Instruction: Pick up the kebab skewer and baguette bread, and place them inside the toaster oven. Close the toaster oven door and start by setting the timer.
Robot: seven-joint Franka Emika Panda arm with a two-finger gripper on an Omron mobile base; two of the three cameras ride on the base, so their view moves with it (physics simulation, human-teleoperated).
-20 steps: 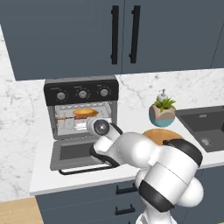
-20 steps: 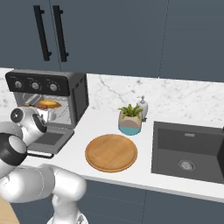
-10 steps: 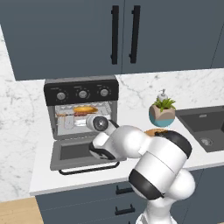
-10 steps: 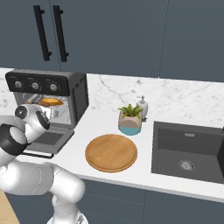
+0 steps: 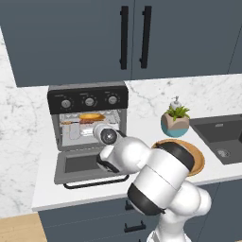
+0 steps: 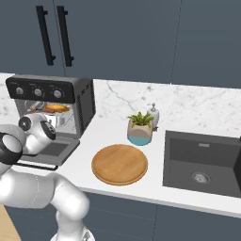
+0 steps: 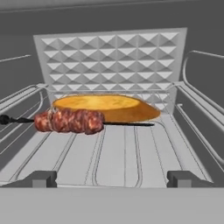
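the two-finger gripper (image 7: 111, 178) is spread wide at bottom centre of the hand view, grasping nothing. above it, mid-frame, the thin stick skewer with red-brown meat chunks (image 7: 70, 121) lies on the wire rack inside the boxy grey toaster oven (image 5: 88, 99), touching the golden stubby baguette loaf (image 7: 105, 106) behind it. the grey drop-down oven door (image 5: 85, 165) hangs open.

A golden-orange stubby baguette loaf (image 7: 103, 106) and a thin dark skewer of mottled red-brown meat chunks (image 7: 70, 121) are seen at the hand view's centre, on pale grey wire racks. A grey diamond-embossed back wall (image 7: 111, 57) is shown above. The boxy grey toaster oven (image 5: 88, 124) carries a black panel with silver knobs.
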